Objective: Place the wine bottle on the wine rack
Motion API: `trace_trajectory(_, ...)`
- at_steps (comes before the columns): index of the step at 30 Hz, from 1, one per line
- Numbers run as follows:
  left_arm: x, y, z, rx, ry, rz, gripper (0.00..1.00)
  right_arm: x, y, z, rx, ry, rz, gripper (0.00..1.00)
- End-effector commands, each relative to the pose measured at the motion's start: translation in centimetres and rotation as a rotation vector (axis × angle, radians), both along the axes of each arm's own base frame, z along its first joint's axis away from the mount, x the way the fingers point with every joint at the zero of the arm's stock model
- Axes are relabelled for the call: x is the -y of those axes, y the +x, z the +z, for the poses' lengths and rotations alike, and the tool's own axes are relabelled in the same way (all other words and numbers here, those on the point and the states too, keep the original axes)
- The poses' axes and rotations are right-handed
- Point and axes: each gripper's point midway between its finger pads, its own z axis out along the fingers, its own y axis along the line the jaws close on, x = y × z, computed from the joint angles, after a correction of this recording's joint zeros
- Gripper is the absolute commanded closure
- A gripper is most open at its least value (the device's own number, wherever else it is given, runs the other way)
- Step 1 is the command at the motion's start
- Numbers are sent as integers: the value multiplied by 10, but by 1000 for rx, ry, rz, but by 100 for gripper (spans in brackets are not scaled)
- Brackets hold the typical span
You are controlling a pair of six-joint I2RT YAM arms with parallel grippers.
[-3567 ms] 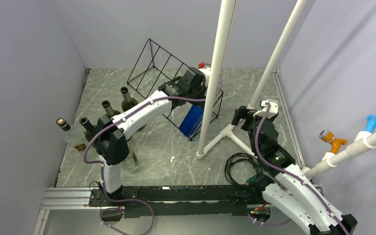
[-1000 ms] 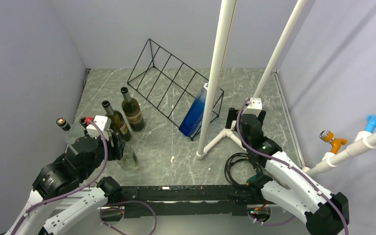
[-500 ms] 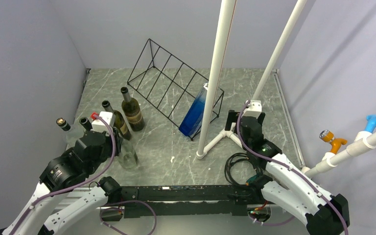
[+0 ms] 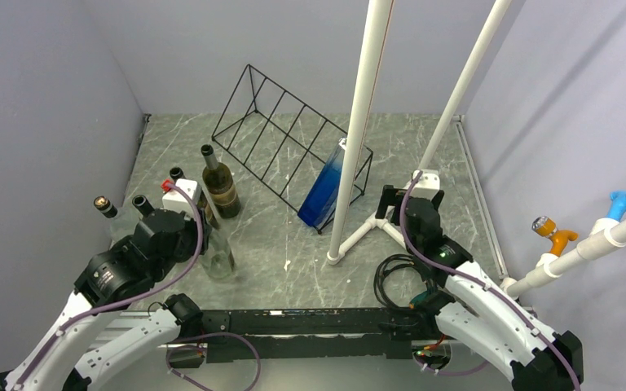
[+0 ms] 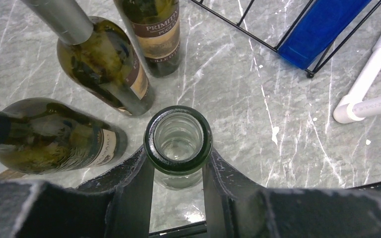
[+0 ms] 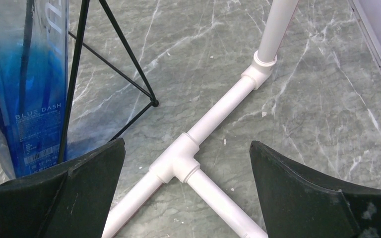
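The clear glass wine bottle, open-mouthed with a thick dark-green lip, appears to be standing upright on the grey marbled tabletop at the near left. We are clamping the left gripper on its neck just under that lip, one black finger on each side.

We are judging it empty and fairly light, but also rigid, smooth and breakable. The lip should be guarding against a slip through the fingers, though a neck hold is leaving the body free to swing.

Dark green glass bottles are crowding just beside it, so a straight lift looks safest.

The black thin-wire wedge-shaped wine rack is sitting well apart, toward the back middle. A blue rectangular bottle is already lying in its right-end slot.

The right gripper is hanging with its jaws apart over the white plastic pipe frame, carrying nothing.
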Motion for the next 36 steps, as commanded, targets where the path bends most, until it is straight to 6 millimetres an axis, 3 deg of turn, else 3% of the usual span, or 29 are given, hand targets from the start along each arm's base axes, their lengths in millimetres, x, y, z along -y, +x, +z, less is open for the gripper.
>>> trace_trajectory(1,24,10,38,85,-124,-54,100,-4,2,14,60,52,7,0)
trace_trajectory(15,53,30,71,152,-165,-131,100,-4,1,12,59,58,9,0)
trace_trajectory(36,130,112,133,264,-123,-227,100,-7,1,9,65,68,26,0)
